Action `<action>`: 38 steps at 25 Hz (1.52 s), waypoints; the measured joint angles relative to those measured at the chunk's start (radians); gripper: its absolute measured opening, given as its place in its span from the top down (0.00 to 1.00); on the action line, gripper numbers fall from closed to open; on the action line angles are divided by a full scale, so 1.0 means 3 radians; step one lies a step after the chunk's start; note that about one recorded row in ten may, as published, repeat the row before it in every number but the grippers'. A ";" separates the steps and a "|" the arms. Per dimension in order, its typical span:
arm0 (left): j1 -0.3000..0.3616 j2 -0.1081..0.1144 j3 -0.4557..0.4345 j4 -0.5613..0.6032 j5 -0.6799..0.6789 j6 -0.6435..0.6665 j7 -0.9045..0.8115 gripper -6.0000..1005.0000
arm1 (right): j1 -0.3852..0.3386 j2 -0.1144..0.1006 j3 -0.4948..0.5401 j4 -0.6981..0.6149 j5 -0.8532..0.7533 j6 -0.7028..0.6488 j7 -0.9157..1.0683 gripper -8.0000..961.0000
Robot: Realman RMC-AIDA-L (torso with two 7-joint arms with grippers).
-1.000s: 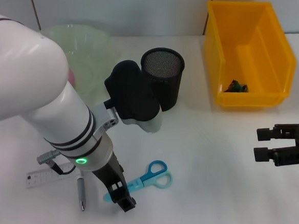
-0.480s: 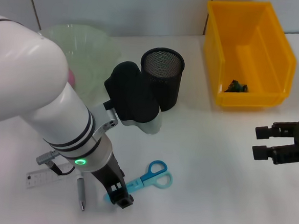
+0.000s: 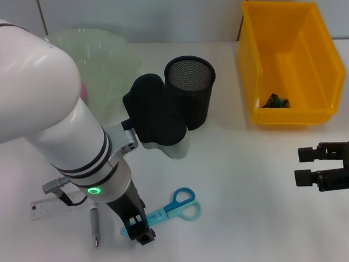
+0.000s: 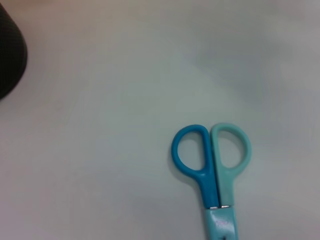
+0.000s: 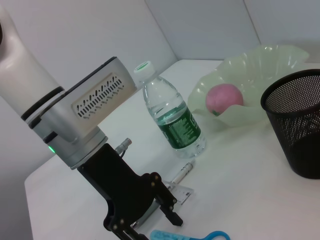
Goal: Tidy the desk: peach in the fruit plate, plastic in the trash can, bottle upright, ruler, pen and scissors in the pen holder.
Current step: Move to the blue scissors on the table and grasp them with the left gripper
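The left claw (image 3: pixel 139 230) sits low over the blade end of the blue and teal plastic-handled scissors (image 3: pixel 175 208) on the white desk (image 3: pixel 248 196), fingers apart on either side; the covered blade tip shows just past it. Beside it lie a grey pen (image 3: pixel 95 226) and a clear ruler (image 3: pixel 46 208), partly covered by the arm. The right claw (image 3: pixel 307 166) hangs open, well apart.
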 joint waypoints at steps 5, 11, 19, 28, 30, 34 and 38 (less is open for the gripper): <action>-0.0003 0.0000 0.0022 0.0000 0.0013 0.0008 0.0000 0.43 | 0.0002 0.0000 0.0002 0.0000 0.0002 0.0000 0.0001 0.15; -0.0005 0.0000 0.0046 0.0007 0.0016 0.0018 0.0000 0.44 | 0.0002 0.0000 0.0005 0.0000 0.0008 0.0005 0.0002 0.15; -0.0014 0.0000 0.0053 0.0031 0.0040 0.0064 -0.0019 0.48 | 0.0006 0.0000 0.0005 0.0000 0.0008 0.0005 0.0003 0.15; -0.0021 0.0000 0.0067 0.0010 0.0045 0.0075 -0.0023 0.55 | 0.0031 0.0000 0.0005 0.0000 0.0006 0.0005 0.0003 0.15; -0.0022 0.0000 0.0070 0.0008 0.0053 0.0077 -0.0025 0.55 | 0.0038 0.0000 0.0005 0.0000 0.0004 0.0005 0.0003 0.15; -0.0022 0.0000 0.0074 0.0008 0.0080 0.0082 -0.0028 0.56 | 0.0042 0.0000 0.0005 0.0000 0.0002 0.0005 0.0005 0.15; -0.0021 0.0000 0.0076 0.0013 0.0081 0.0082 -0.0029 0.56 | 0.0044 0.0000 0.0005 0.0000 0.0002 0.0005 0.0007 0.15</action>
